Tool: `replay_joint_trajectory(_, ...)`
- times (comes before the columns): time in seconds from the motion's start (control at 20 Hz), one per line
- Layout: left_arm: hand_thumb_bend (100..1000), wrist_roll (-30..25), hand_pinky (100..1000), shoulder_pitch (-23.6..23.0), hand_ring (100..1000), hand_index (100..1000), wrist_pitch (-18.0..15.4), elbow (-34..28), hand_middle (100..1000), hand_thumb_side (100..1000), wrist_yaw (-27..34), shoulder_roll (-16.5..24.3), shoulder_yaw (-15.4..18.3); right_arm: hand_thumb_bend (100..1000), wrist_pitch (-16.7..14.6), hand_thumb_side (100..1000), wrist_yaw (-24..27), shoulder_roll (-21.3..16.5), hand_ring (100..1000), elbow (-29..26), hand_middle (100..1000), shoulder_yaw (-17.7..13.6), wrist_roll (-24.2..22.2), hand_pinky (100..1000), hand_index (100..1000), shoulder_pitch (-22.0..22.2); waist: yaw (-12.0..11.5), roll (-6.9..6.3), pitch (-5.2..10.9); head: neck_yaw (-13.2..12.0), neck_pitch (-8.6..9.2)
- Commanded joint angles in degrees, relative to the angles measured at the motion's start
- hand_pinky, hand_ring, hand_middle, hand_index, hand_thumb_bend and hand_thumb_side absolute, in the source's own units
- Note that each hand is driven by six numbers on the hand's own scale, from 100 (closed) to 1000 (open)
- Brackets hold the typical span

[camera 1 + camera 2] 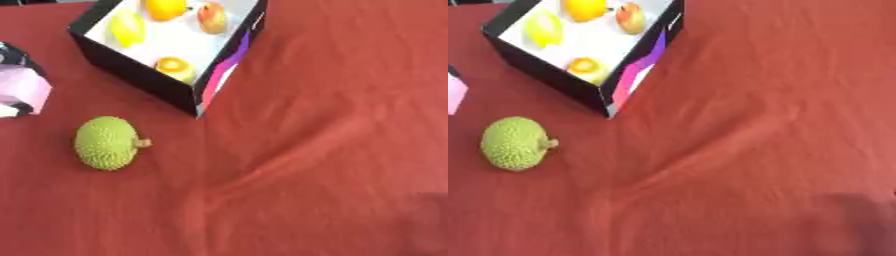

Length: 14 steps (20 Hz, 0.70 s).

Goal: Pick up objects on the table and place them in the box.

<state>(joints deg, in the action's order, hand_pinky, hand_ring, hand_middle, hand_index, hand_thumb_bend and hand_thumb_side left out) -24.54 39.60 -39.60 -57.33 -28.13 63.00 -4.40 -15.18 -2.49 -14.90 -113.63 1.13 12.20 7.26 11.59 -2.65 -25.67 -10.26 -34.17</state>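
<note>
A green spiky fruit with a short brown stem [107, 143] lies on the red cloth, left of centre. Behind it stands an open black box [131, 62] with a white inside. In the box lie a yellow lemon-like fruit [128, 28], an orange fruit [164, 8], a red-and-yellow fruit [212, 17] and a small yellow-orange piece [175, 67]. Neither of my hands shows in either view.
A pink and black packet [22, 85] sits at the left edge of the table. The red cloth [332, 125] is wrinkled across the middle and right. A dark shadow [429, 220] falls at the lower right corner.
</note>
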Motion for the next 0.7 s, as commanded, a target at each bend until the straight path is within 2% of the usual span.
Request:
replay_joint_trajectory(0.05, 176, -13.42, 515, 1.0, 595, 705, -12.37, 0.1, 546, 271, 1.81, 1.85, 1.05, 100, -0.1, 517, -0.36, -0.6, 834, -0.96, 722, -0.18, 0.27, 1000, 791, 0.5, -0.13, 0.11, 1.55, 0.02, -0.03)
replay_joint_trajectory(0.25, 109, -13.44, 486, 2.31, 575, 698, -12.37, -2.31, 533, 243, 6.39, 2.05, 1.87, 100, -0.47, 511, -0.18, -0.83, 833, -0.96, 721, -0.29, 0.48, 1000, 790, 1.19, -0.3, 0.24, 2.35, 0.33, -0.85)
replay_joint_trajectory(0.4, 100, -14.31, 472, 5.21, 564, 697, -12.36, -6.71, 513, 219, 13.42, 2.18, 2.23, 100, -1.13, 506, 0.2, -1.62, 832, -0.96, 720, -0.36, 0.61, 1000, 790, 2.06, -0.55, 0.26, 3.47, 0.64, -1.86)
replay_joint_trajectory(0.55, 100, -17.56, 462, 10.95, 549, 697, -11.4, -8.87, 497, 197, 20.41, -0.01, 1.72, 100, -1.83, 503, 1.14, -2.99, 832, -0.96, 720, -0.28, 0.6, 1000, 790, 2.44, -0.54, 0.07, 4.62, 0.59, -2.73)
replay_joint_trajectory(0.7, 100, -22.71, 456, 17.9, 545, 696, -8.85, -7.68, 492, 184, 24.67, -4.07, 0.54, 100, -2.68, 498, 2.82, -4.91, 832, -0.96, 720, 0.04, 0.2, 1000, 790, 2.13, 0.16, -0.18, 5.53, -0.22, -3.2)
